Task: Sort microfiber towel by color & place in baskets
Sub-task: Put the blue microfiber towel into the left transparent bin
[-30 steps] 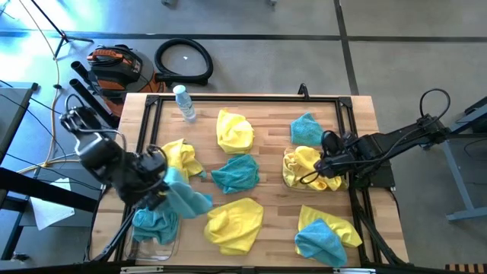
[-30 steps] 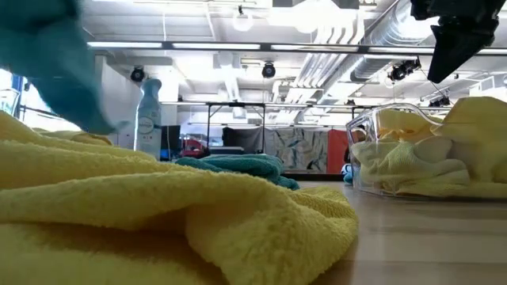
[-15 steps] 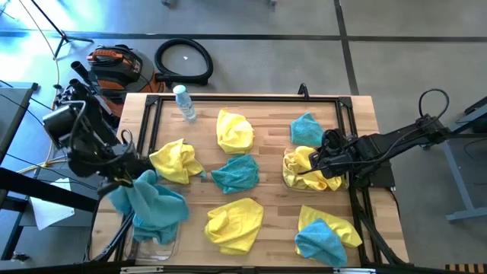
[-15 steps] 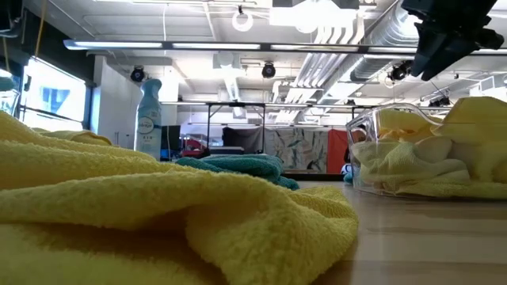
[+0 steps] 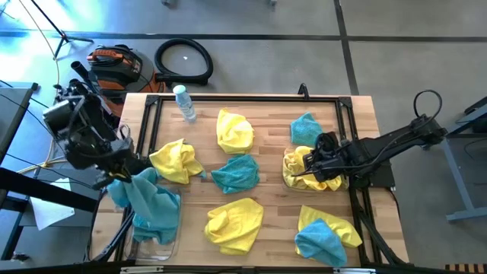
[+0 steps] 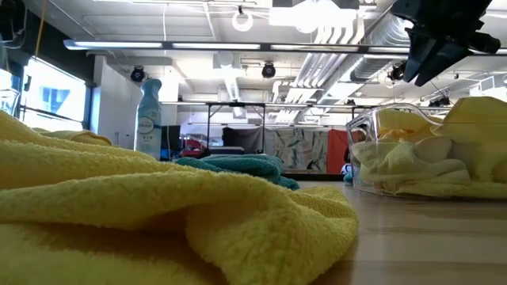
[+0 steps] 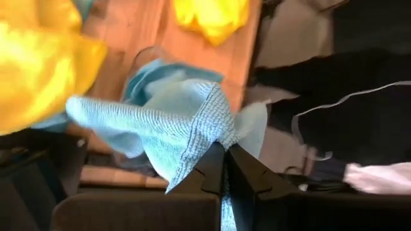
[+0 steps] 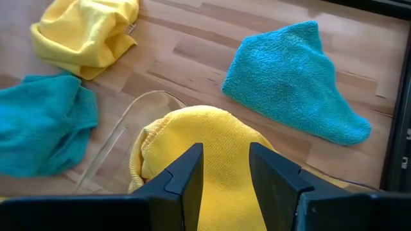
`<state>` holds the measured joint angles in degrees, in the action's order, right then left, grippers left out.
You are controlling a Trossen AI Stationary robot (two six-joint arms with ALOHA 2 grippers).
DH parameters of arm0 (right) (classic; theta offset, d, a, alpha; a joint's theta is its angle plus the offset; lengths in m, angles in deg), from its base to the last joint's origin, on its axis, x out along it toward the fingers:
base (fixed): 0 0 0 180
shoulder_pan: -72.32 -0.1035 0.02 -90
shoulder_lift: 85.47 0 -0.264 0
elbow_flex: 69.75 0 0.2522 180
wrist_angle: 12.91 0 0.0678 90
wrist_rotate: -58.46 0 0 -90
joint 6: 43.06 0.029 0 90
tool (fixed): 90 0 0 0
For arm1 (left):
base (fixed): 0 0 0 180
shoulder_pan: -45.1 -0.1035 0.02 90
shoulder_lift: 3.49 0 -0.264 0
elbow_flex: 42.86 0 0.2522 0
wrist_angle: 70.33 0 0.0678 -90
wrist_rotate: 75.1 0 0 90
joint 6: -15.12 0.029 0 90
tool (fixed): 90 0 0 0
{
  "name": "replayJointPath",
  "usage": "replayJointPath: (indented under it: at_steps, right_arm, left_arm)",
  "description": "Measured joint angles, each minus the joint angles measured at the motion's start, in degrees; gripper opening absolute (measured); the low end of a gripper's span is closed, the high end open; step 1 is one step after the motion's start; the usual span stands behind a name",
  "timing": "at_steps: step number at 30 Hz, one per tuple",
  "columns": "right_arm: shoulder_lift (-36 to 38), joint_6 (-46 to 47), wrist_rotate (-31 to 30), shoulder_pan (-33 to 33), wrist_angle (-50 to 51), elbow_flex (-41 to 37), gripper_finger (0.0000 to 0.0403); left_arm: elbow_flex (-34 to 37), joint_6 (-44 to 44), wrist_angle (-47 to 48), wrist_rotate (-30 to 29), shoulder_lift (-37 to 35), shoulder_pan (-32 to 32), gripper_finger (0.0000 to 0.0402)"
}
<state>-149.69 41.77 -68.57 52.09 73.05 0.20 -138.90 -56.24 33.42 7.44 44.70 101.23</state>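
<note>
High view: the left gripper point(image 5: 122, 176) hangs over the table's left edge, its fingers pinched together on a fuzzy teal-blue microfiber cloth point(image 5: 148, 202) that droops down over the clear plastic tub at the near left corner point(image 5: 156, 243); the cloth covers most of that tub, so what lies inside cannot be made out. In the left wrist view the two dark fingers point(image 7: 209, 173) meet on a fold of the pale blue cloth point(image 7: 186, 128), and only a curved bit of the tub's rim point(image 7: 151, 54) shows. The right gripper point(image 5: 304, 169) sits over the second clear tub point(image 5: 288, 181) at the table's right side, which holds bright yellow cloths point(image 5: 316, 179); the arm hides part of it. In the right wrist view its fingers point(image 8: 186, 173) stand apart above a yellow cloth point(image 8: 212, 147), with nothing between them. Loose on the wooden tabletop point(image 5: 274, 129) lie yellow cloths near the left point(image 5: 176, 160), at the far middle point(image 5: 234, 131) and at the near middle point(image 5: 234, 224), and teal ones at the centre point(image 5: 236, 173) and beside the right tub point(image 5: 307, 128). At the near right a teal cloth point(image 5: 319, 242) lies on a yellow one point(image 5: 335, 221). A pale blue spray bottle point(image 5: 184, 103) stands at the far left. In the low view a yellow cloth point(image 6: 158, 214) fills the foreground and blocks most of the table.
</note>
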Motion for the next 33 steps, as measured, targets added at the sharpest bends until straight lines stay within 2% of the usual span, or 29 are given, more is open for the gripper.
replayJointPath:
  at_steps: [4,7,15,21,24,29,33]
  right_arm:
    - [-1.2,-1.2,0.0,0.0,0.0,0.0,0.0122]
    - [-1.2,-1.3,0.7,0.0,-0.1,0.0,0.0122]
    - [-1.0,-10.6,1.3,0.0,-0.6,0.0,0.0122]
    - [-1.0,-16.7,2.1,0.0,-0.6,0.0,0.0122]
    - [-1.0,-18.7,2.3,0.0,-0.6,0.0,0.0122]
    - [-1.0,-21.1,2.9,0.0,-0.6,0.0,0.0122]
    - [-1.0,-21.1,3.0,0.0,-0.7,0.0,0.0122]
  left_arm:
    - [6.7,-3.5,-0.7,3.4,1.2,0.0,0.0000]
    - [12.4,-7.3,-5.5,5.6,2.2,0.0,0.0000]
    - [27.2,-19.9,-27.7,6.8,7.6,-2.2,0.0000]
    - [34.8,-24.5,-48.9,16.2,14.2,-4.8,0.0000]
    - [35.7,-26.6,-49.8,16.7,17.6,-6.1,0.0000]
    - [35.7,-27.1,-45.4,17.6,21.0,-8.2,0.0000]
    - [35.6,-26.0,-42.8,14.7,21.4,-8.7,0.0000]
